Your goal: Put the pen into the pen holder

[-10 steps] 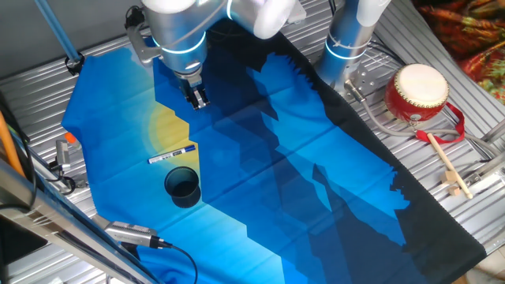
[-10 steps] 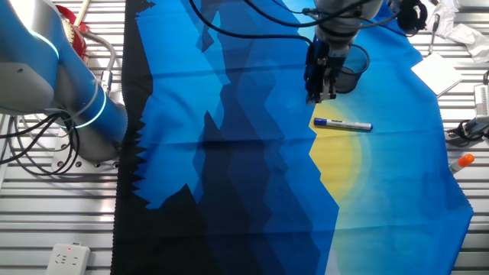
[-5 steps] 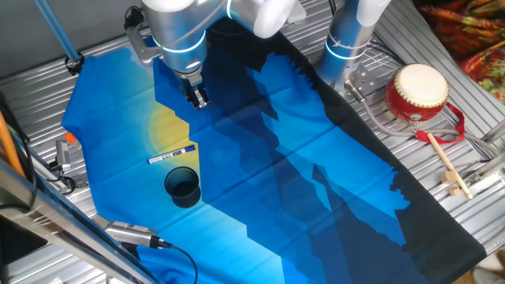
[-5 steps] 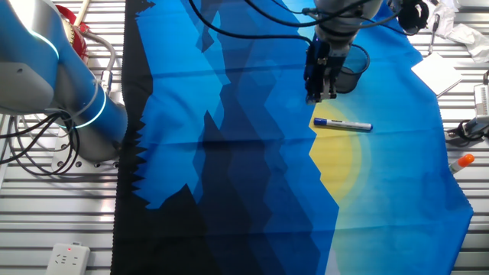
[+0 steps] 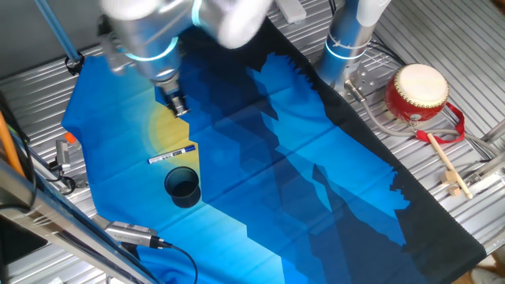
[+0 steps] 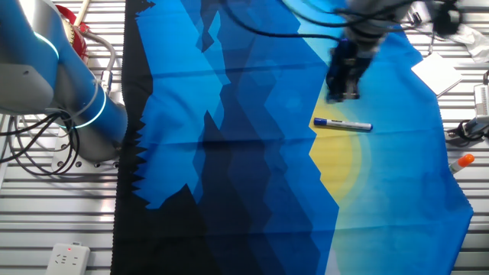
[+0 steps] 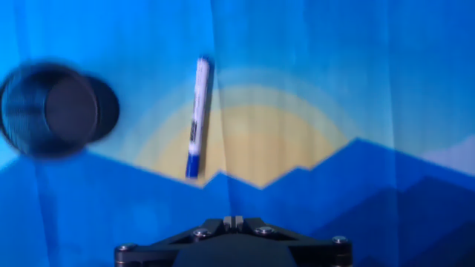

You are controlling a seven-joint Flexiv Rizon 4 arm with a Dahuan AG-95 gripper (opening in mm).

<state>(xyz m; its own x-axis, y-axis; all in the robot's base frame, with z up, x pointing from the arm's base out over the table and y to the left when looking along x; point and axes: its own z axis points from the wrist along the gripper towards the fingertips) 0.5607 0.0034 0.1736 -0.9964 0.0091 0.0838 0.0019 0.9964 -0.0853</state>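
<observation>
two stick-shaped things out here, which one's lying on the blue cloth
The pen, white with a blue tip, lies on the cloth beside the pen holder. The wooden drumstick lies off the cloth on the bare metal table, by the drum.

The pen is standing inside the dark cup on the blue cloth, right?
No. In the hand view, the pen is lying flat on the blue cloth, beside the dark cup, not inside it. The cup is on the cloth.
</observation>
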